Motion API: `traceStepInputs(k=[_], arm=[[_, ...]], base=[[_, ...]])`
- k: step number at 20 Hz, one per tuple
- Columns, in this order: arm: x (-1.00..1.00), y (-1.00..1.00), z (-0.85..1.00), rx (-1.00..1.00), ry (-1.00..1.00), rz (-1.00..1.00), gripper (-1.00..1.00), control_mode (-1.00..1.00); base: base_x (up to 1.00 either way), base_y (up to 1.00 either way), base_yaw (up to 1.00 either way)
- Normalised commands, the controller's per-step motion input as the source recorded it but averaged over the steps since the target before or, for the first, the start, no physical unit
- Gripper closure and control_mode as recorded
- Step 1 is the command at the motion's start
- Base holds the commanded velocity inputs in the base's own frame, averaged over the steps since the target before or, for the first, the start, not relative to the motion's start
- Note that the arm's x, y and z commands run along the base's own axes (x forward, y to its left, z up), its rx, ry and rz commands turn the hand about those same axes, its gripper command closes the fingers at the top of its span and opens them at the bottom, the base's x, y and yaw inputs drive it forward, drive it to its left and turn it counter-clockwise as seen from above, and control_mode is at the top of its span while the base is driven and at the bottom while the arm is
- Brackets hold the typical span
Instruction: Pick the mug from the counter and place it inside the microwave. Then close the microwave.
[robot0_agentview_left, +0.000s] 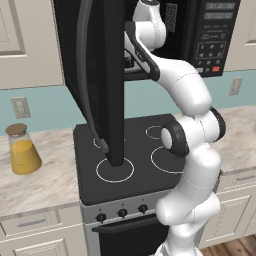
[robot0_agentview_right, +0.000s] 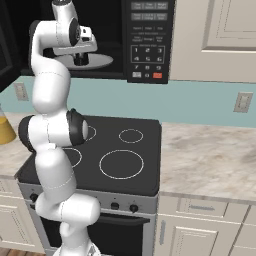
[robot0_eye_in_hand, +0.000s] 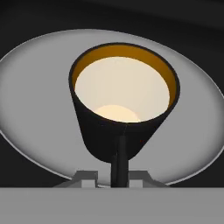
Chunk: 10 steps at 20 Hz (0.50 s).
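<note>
The black mug (robot0_eye_in_hand: 124, 100), pale yellowish inside, stands upright on the white round plate (robot0_eye_in_hand: 35, 109) inside the microwave (robot0_agentview_right: 147, 40). Its handle points toward my hand. My gripper (robot0_eye_in_hand: 113, 177) straddles that handle, with a finger on each side and a small gap to it, so the jaws stand slightly open. From the right base view the mug (robot0_agentview_right: 80, 59) is a small dark shape on the plate (robot0_agentview_right: 100, 62), just under my hand. The microwave door (robot0_agentview_left: 100, 75) hangs wide open over the stove. The beige counter (robot0_agentview_right: 210, 155) lies below.
The black stovetop (robot0_agentview_left: 130, 150) with white rings sits directly under the microwave. A cork-topped flask of orange liquid (robot0_agentview_left: 21, 150) stands on the counter to its left. The open door's long handle (robot0_agentview_left: 85, 75) juts out beside my arm.
</note>
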Motion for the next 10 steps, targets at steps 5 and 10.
traceStepInputs(k=[5, 10], arm=[[0.0, 0.0, 0.0, 0.0, 0.0, 0.0, -1.0, -1.0], [-0.14, -0.01, 0.0, 0.0, -0.01, 0.0, -1.0, -1.0]], base=[[0.0, 0.0, 0.0], [0.0, 0.0, 0.0]])
